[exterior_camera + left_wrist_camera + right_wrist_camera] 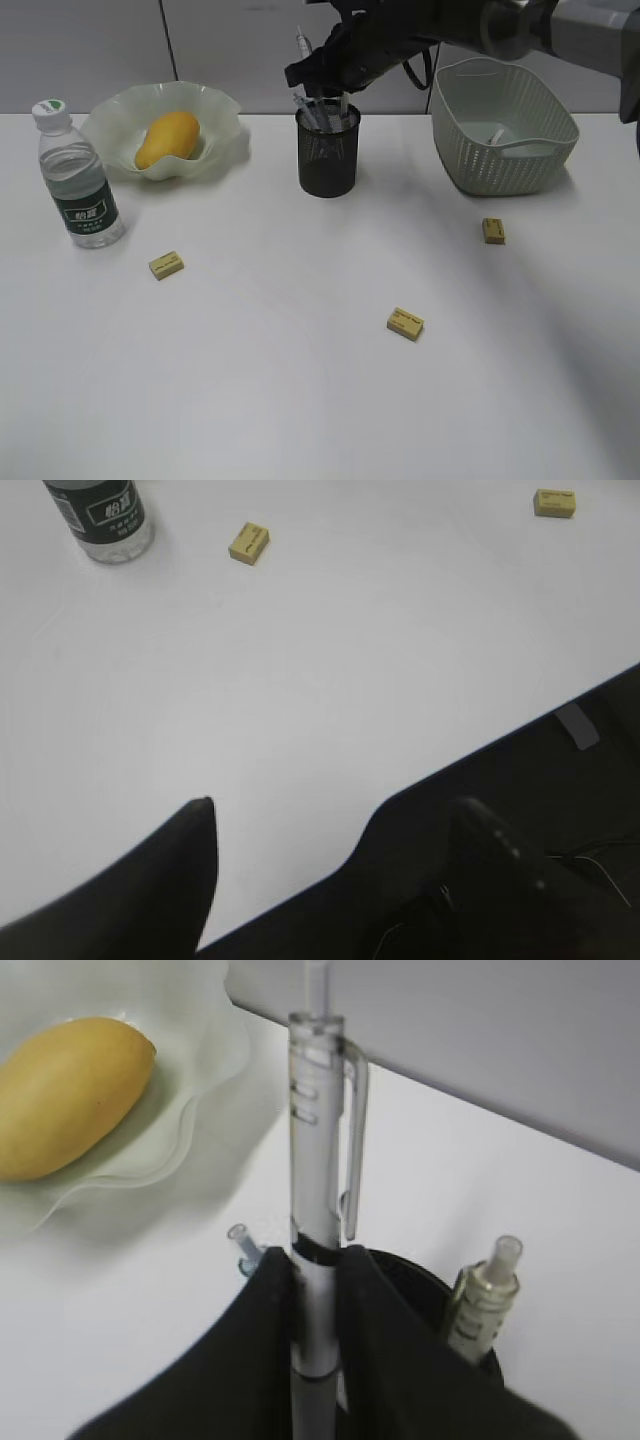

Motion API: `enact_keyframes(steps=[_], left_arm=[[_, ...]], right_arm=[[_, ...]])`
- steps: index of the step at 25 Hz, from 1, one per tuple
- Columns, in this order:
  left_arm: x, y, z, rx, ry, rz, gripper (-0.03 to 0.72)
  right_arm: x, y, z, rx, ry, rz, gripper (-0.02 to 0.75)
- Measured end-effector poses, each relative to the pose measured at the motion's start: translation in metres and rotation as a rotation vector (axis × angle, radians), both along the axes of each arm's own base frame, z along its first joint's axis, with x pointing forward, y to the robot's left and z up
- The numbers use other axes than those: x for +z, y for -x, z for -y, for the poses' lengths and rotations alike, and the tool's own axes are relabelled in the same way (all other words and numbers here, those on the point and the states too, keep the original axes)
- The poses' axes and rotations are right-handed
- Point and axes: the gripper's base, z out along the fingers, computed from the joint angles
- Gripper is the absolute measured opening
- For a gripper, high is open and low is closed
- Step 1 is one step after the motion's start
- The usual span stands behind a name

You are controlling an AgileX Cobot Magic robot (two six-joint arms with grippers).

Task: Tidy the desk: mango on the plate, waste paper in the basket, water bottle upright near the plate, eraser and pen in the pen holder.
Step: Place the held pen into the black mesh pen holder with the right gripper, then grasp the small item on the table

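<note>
My right gripper (305,72) hangs just above the black mesh pen holder (328,150), shut on a clear pen (318,1140) that stands upright between its fingers (270,1300). Other pens (480,1300) stand in the pen holder. The mango (167,138) lies on the ruffled green plate (225,110). Left of the plate the water bottle (78,180) stands upright. Three yellow erasers lie on the desk: one front left (166,265), one front centre (405,324), one right (493,231). My left gripper (335,815) is open and empty over the desk's front edge.
The pale green basket (505,160) stands at the back right with something small and white inside that I cannot make out. In the left wrist view the bottle's base (105,515) and two erasers (249,542) (554,502) lie far ahead. A grey wall backs the desk.
</note>
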Motion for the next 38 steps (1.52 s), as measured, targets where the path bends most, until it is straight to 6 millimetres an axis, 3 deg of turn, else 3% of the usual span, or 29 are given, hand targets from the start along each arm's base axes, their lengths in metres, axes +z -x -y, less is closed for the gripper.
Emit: enact_keyframes(steps=[2,7,10,13,19,24,30,38], left_arm=[[0.000,0.000,0.000,0.001,0.001,0.000,0.540],[0.000,0.000,0.000,0.001,0.001,0.000,0.540],[0.000,0.000,0.000,0.001,0.001,0.000,0.540],[0.000,0.000,0.000,0.001,0.001,0.000,0.540],[0.000,0.000,0.000,0.001,0.000,0.000,0.540],[0.000,0.000,0.001,-0.002,0.007,-0.004,0.540],[0.000,0.000,0.001,-0.002,0.007,-0.004,0.540],[0.000,0.000,0.000,0.000,0.003,-0.002,0.540]], right_arm=[[-0.001,0.001,0.000,0.005,0.007,-0.010,0.158],[-0.001,0.001,0.000,0.008,0.012,-0.017,0.417],[-0.003,0.004,0.000,0.020,0.026,-0.052,0.469],[0.002,0.011,0.002,0.052,0.058,-0.118,0.480],[0.037,0.035,0.012,0.131,0.179,-0.243,0.480],[0.049,0.056,0.025,0.170,0.303,-0.403,0.480],[0.066,0.069,0.031,0.124,0.291,-0.457,0.480],[0.050,0.098,0.046,0.117,0.335,-0.579,0.481]])
